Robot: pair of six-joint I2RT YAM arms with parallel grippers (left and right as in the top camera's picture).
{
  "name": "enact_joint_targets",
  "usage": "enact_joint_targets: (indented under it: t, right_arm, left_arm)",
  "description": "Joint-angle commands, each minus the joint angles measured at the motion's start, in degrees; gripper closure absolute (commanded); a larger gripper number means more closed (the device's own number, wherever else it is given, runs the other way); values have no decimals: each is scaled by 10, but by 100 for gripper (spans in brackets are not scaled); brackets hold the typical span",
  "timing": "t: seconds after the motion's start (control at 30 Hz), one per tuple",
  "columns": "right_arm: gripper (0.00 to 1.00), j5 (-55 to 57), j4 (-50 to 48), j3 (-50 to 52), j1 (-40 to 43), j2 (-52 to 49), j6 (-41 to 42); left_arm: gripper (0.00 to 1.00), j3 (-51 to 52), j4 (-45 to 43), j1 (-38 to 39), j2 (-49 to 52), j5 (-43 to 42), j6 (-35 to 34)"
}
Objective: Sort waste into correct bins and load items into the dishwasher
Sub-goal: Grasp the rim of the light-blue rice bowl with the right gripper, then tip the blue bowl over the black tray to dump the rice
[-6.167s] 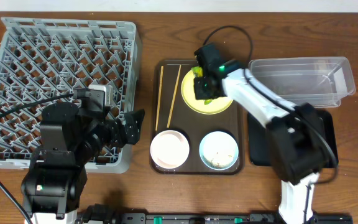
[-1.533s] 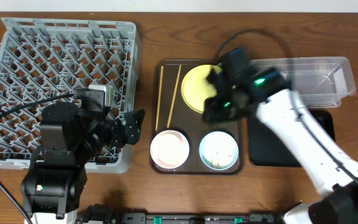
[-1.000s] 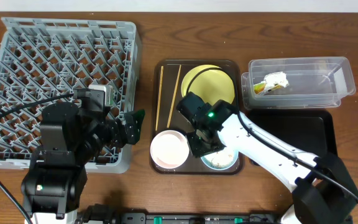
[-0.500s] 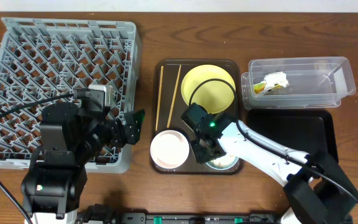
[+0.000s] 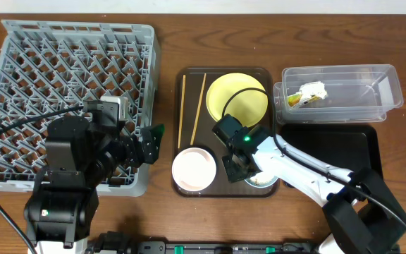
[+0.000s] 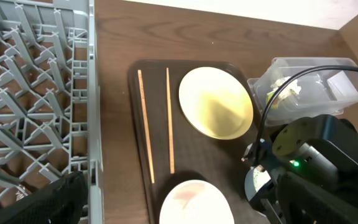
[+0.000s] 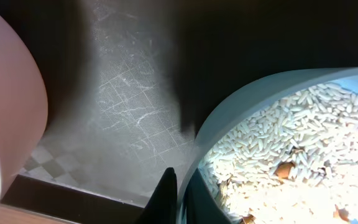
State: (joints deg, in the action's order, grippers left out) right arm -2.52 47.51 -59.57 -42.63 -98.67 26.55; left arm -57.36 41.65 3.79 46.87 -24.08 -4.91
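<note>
A light-blue bowl (image 5: 263,180) holding rice scraps sits at the front right of the brown tray (image 5: 182,77). My right gripper (image 5: 235,166) is shut on its left rim. In the right wrist view, one finger is outside and one inside the rim (image 7: 229,124), at the gripper (image 7: 179,193). A pink bowl (image 5: 192,169), a yellow plate (image 5: 238,95) and two chopsticks (image 5: 183,109) also lie on the tray. My left gripper (image 5: 149,141) is open and empty at the right edge of the grey dish rack (image 5: 76,42).
A clear bin (image 5: 358,77) at the back right holds a crumpled wrapper (image 5: 309,93). A black tray (image 5: 361,144) lies in front of it. In the left wrist view the yellow plate (image 6: 216,102), the chopsticks (image 6: 146,124) and the pink bowl (image 6: 191,202) show.
My right arm left the wrapper in the clear bin, swung down over the tray and closed on the blue bowl's rim. The left arm has not moved.
</note>
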Motion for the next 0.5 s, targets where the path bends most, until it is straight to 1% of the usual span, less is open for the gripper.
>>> enact_joint_targets:
  t: [0.0, 0.1, 0.2, 0.33, 0.47]
  right_arm:
    - [99, -38, -9, -18, 18, 17, -5]
    - [99, -100, -16, -37, 47, 50, -5]
    - [99, -157, -24, -41, 96, 93, -5]
    - [99, -241, -17, -41, 195, 144, -5]
    - [99, -313, 4, -41, 284, 163, -16]
  left_arm:
    - [2, -12, -1, -1, -1, -8, -3]
    - [2, -12, -1, -1, -1, -8, -3]
    - [2, -12, -1, -1, -1, -8, -3]
    - [2, -12, -1, -1, -1, -8, -3]
    - [2, -12, -1, -1, -1, -8, -3]
